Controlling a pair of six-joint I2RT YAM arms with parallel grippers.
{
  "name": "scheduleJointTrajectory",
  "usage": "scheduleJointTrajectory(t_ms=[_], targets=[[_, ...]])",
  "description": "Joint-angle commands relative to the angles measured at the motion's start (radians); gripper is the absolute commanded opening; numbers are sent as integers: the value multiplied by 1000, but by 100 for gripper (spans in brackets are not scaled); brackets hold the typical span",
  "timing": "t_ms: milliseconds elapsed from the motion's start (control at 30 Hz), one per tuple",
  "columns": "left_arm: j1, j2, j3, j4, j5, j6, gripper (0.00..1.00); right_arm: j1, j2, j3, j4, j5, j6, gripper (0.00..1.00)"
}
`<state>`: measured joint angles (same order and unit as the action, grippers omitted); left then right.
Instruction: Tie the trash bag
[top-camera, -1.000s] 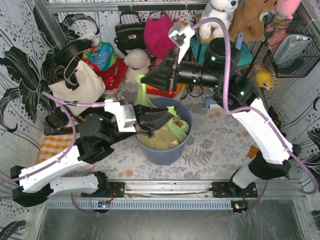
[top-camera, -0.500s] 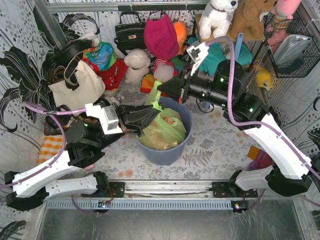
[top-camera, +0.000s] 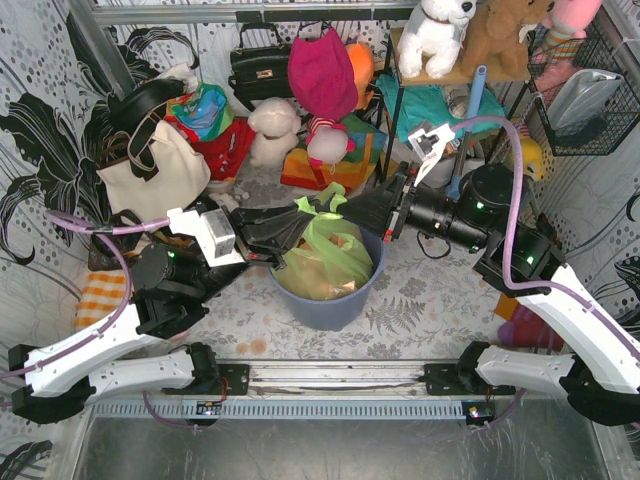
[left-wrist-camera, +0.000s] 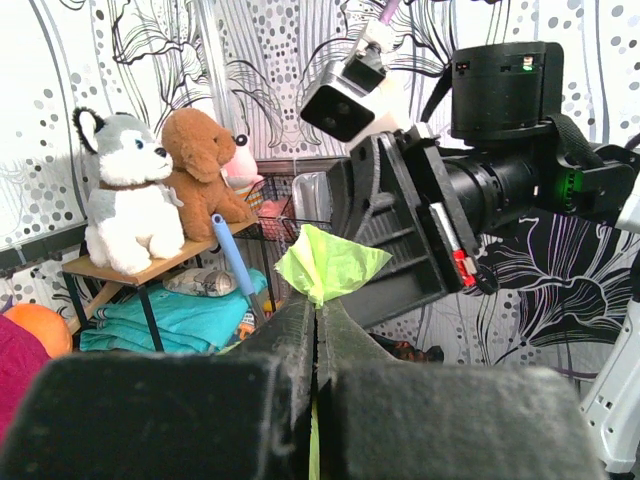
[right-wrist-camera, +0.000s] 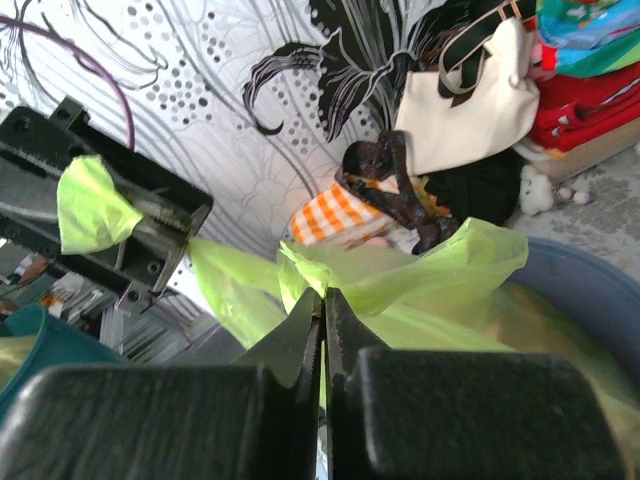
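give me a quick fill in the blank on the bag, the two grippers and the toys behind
1. The trash bag sits ____ the blue-grey bin.
2. The left gripper is ____ on a flap of the bag.
3. The plastic pinched by the right gripper is light ____.
4. On the shelf, the husky plush sits beside a ____ plush dog.

Missing words: inside; shut; green; brown

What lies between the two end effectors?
The gathered top of the trash bag, in the top view; left end effector and right end effector each pinch it.
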<state>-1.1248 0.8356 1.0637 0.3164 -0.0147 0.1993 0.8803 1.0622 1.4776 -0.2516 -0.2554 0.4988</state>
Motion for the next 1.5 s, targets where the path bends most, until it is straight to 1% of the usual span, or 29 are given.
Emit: scheduleJointTrajectory(t_ms=[0,33,67,133,233,333,467,567,633,667,767,867,933,1000,1033,1133,1200,1267,1333,1433,1467], targets=[[3,-12,-3,59,-30,17,0,18,-22,-25,40,-62,44,0],[3,-13,-3,59,-29,16,0,19,-25,-18,25,-44,42,0],[4,-13,-4,60,-28,16,0,19,-25,-10,8,-24,38,5],[4,-11,-6,63,-28,17,0,19,-21,14,-11,3,29,22],[4,-6,-7,48,-32,21,0,19,2,66,-33,29,18,34],[3,-7,-8,36,-42,20,0,18,35,134,-71,46,-17,38],[4,-20,-27,55,-55,21,0,19,82,229,-127,69,-83,46],[3,-24,-20,47,-52,21,0,19,127,312,-199,86,-113,46],[3,-22,-13,38,-51,23,0,19,148,345,-238,93,-110,48],[4,-24,-11,36,-50,23,0,19,154,355,-250,99,-99,51],[4,-24,-13,36,-48,23,0,19,157,346,-256,151,-30,56],[3,-24,-13,41,-47,23,0,18,168,353,-266,171,20,55],[3,-22,-11,40,-45,23,0,19,173,355,-273,175,41,52],[3,-17,-7,34,-42,22,0,19,166,346,-269,183,56,46],[4,-17,-5,33,-40,22,0,19,162,339,-263,184,62,45],[4,-15,-5,35,-39,22,0,19,153,326,-249,202,84,47],[4,-14,-5,36,-39,22,0,19,155,326,-238,204,96,52],[3,-12,-5,36,-38,22,0,19,166,332,-221,197,110,53],[4,-12,-4,39,-37,22,0,19,181,345,-215,193,126,51],[5,-9,-4,42,-32,17,0,18,187,352,-221,196,139,44],[5,-8,-4,43,-30,16,0,19,186,351,-225,202,141,42]])
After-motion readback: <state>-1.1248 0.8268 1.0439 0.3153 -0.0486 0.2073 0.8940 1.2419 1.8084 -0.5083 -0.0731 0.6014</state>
